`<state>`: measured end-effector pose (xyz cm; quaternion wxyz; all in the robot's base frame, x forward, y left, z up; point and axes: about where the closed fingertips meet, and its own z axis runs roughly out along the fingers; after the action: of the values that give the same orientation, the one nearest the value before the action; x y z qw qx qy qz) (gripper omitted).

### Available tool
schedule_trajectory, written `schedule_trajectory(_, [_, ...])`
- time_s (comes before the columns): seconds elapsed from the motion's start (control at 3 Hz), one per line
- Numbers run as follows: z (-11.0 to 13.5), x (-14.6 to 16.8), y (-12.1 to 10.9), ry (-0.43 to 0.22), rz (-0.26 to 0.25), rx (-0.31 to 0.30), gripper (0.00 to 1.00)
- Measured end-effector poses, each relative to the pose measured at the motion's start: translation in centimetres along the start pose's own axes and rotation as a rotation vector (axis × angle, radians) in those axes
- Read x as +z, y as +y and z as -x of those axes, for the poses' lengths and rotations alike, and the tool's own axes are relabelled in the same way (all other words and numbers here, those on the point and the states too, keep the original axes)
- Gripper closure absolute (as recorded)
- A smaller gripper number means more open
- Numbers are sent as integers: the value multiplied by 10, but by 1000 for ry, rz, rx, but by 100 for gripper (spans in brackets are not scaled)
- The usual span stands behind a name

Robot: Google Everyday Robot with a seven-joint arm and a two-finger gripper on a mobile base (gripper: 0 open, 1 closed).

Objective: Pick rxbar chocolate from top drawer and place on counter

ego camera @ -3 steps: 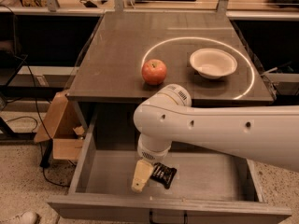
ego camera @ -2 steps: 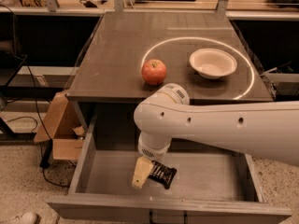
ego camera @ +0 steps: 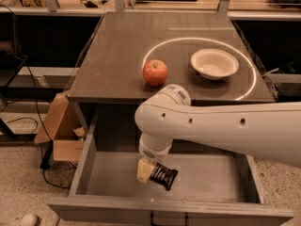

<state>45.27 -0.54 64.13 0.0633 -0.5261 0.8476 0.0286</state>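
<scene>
The rxbar chocolate (ego camera: 164, 176), a black wrapper with pale print, lies slightly tilted in the middle of the open top drawer (ego camera: 94, 171). My gripper (ego camera: 146, 172) reaches down into the drawer from the white arm (ego camera: 221, 126). Its pale tip is right at the bar's left end and touches or overlaps it. The arm hides the upper part of the gripper. The counter (ego camera: 117, 55) above the drawer is dark grey-brown with a bright ring-shaped reflection.
A red apple (ego camera: 155, 72) and a white bowl (ego camera: 214, 63) stand on the counter near its front edge. A brown cardboard box (ego camera: 59, 128) sits on the floor left of the drawer. Cables run along the floor at left.
The gripper has shifted slightly up and to the right at the bar's left end. The bar has stayed almost in the same place in the drawer.
</scene>
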Motion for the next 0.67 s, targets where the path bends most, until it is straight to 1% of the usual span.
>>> schedule_trajectory(0.33, [0, 0, 0, -2, 3, -2, 0])
schedule_trajectory(0.67, [-2, 2, 0, -9, 14, -4, 0])
